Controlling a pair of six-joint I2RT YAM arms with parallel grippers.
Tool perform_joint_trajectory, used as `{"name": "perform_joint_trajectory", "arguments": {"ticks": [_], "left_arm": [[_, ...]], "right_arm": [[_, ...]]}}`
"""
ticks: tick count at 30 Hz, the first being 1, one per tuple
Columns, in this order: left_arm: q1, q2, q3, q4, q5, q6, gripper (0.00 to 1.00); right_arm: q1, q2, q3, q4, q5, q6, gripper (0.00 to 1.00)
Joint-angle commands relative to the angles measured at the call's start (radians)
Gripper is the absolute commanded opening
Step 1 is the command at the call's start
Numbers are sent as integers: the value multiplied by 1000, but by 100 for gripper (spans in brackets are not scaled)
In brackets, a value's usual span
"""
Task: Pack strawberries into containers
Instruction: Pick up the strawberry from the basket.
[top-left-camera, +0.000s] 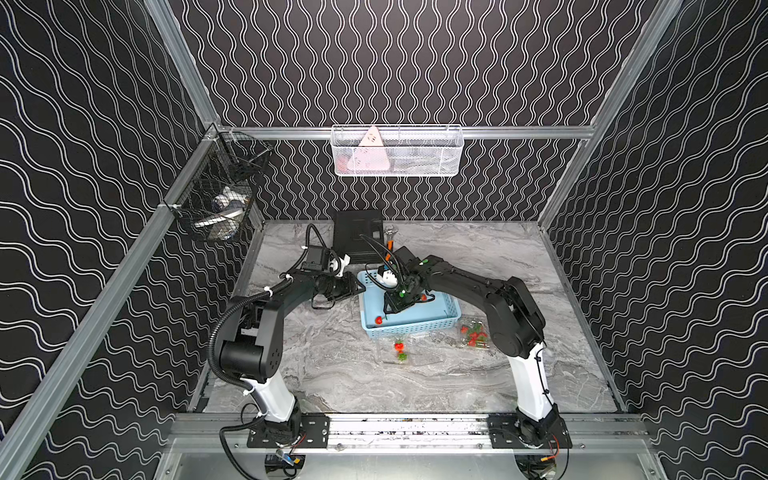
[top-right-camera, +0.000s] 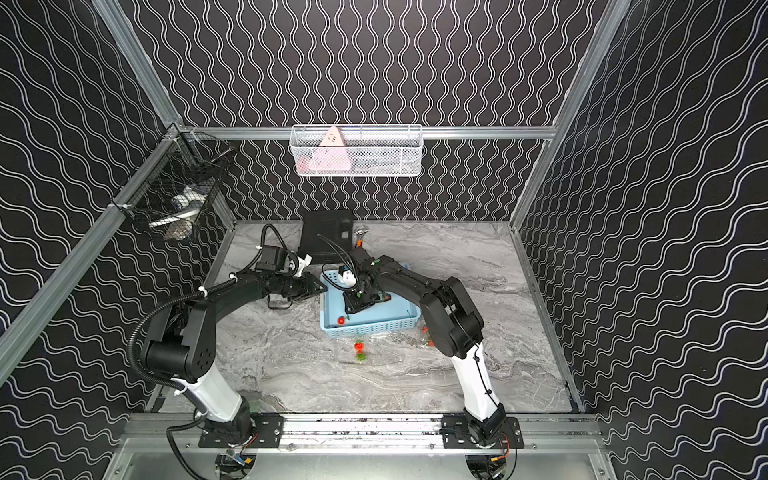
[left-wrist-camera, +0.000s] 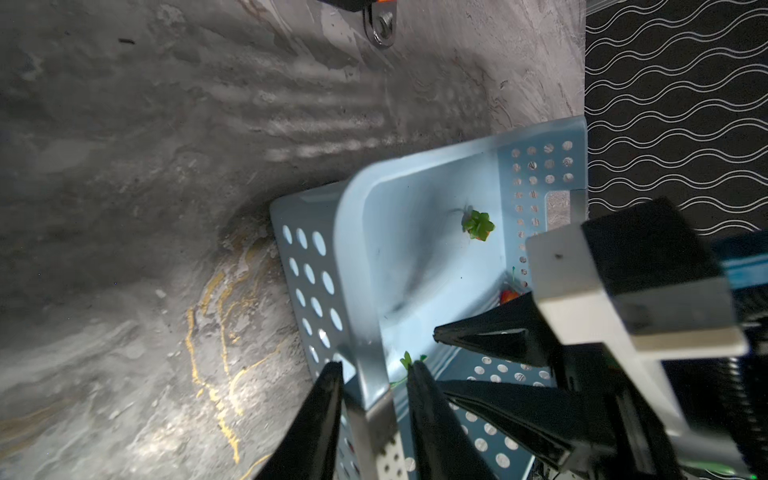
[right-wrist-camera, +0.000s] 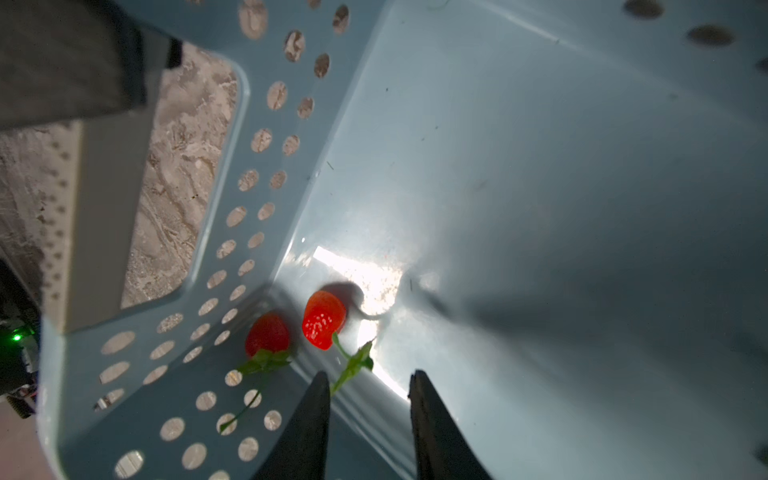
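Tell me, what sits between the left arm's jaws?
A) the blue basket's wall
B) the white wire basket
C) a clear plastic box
A: in the left wrist view the left arm's jaws straddle the blue basket's wall, one finger outside, the other inside.

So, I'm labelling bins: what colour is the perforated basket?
The basket is light blue, clearest in the right wrist view.

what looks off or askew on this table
The blue basket sits skewed on the table, not square to its edges, with the left gripper straddling its wall at a corner. Nothing spilled or damaged shows; two strawberries lie by the basket's wall before the open right gripper.
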Motion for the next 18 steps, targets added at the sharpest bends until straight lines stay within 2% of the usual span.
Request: {"name": "perform_joint_trajectory", "arguments": {"ticks": [1, 5, 14, 18], "left_arm": [[0, 6, 3, 24, 19, 16, 31], [0, 1, 1, 24, 20, 18, 30], [3, 0, -2, 33, 26, 16, 29], [3, -3, -2, 33, 28, 17, 29]], "right_arm": [[1, 13, -4, 26, -91, 47, 35], [1, 35, -9, 41, -123, 67, 34], [-7, 35, 6, 63, -129, 88, 11], [-17, 15, 28, 71, -112, 86, 5]]}}
